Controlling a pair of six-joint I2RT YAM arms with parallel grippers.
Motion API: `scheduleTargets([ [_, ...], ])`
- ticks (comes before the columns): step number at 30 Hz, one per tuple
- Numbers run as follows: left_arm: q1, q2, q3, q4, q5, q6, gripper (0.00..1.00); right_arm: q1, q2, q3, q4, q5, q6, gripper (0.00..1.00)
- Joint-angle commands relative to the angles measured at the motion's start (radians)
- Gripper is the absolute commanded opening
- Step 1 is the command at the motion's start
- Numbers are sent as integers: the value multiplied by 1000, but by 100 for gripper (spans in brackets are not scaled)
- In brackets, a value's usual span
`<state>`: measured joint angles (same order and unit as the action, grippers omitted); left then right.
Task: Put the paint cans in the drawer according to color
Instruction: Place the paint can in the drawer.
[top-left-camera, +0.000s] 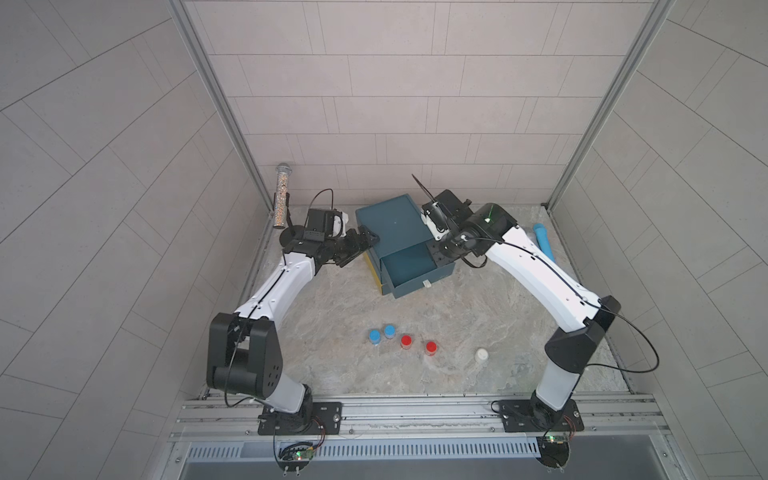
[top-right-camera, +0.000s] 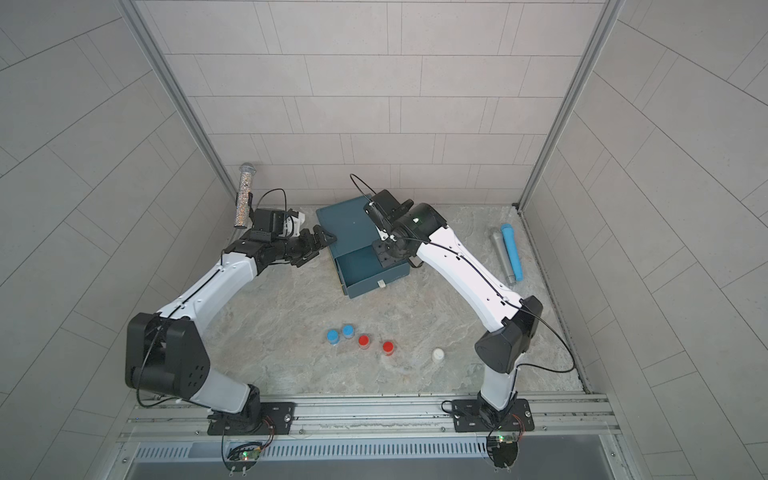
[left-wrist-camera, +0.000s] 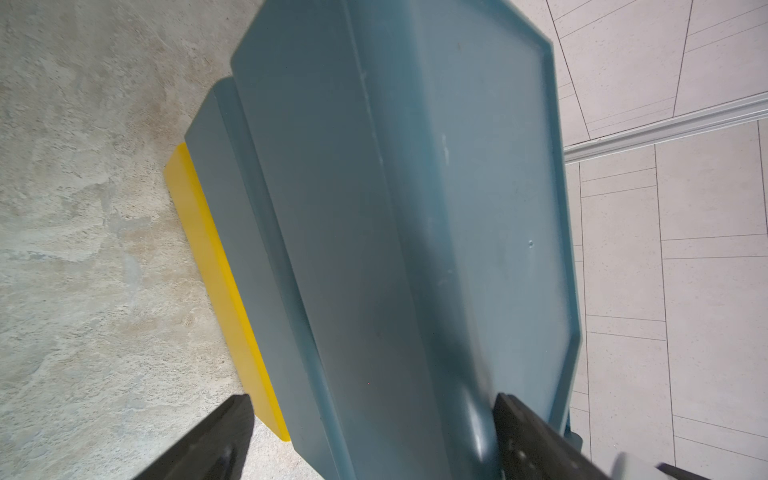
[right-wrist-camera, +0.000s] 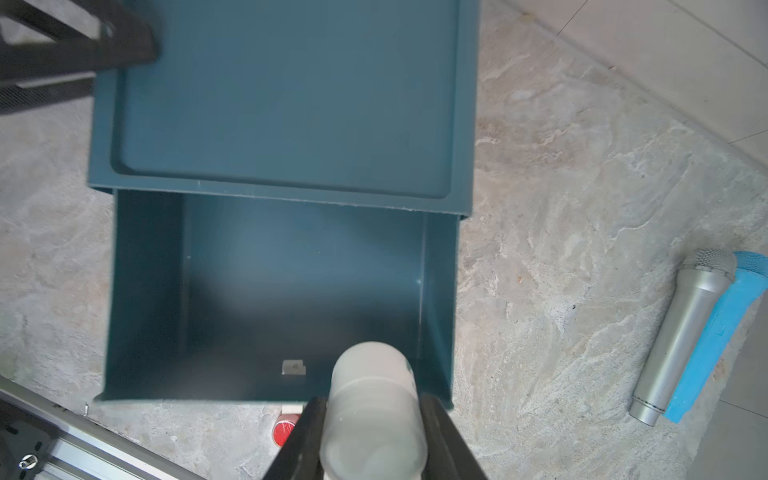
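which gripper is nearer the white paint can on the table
Right. The right gripper, holding another white can, hangs over the open drawer; the left gripper sits farther off, at the cabinet's far side from the white paint can.

A: Where is the left arm?
B: It reaches up from its base to the cabinet (top-left-camera: 390, 232), and the left pincer (top-left-camera: 365, 242) sits at the cabinet's left edge, jaws apart either side of its corner in the left wrist view.

A: And the right arm?
B: It bends in over the cabinet's right side, wrist pointing down. The right pincer (right-wrist-camera: 374, 440) has its jaws closed on a white can (right-wrist-camera: 372, 399) above the open drawer (right-wrist-camera: 291, 291).
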<state>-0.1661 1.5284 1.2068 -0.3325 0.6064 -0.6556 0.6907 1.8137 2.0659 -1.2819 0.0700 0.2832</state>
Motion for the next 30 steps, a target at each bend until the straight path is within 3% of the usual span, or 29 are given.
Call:
scheduleTargets([
  [1, 0, 7, 10, -69, -19, 18, 96, -1, 32, 19, -48, 3, -32, 0],
  [14, 8, 2, 12, -66, -10, 13, 96, -3, 115, -59, 53, 23, -44, 0],
  [19, 9, 8, 10, -63, -1, 8, 96, -3, 94, -110, 102, 17, -31, 6],
  [21, 10, 11, 12, -64, 2, 6, 96, -4, 86, -109, 102, 19, -27, 16],
  [25, 12, 11, 12, -63, 5, 4, 96, -4, 69, -93, 83, 36, -26, 43],
  [30, 14, 7, 10, -65, -3, 7, 96, -10, 44, -40, 46, 59, -20, 62],
])
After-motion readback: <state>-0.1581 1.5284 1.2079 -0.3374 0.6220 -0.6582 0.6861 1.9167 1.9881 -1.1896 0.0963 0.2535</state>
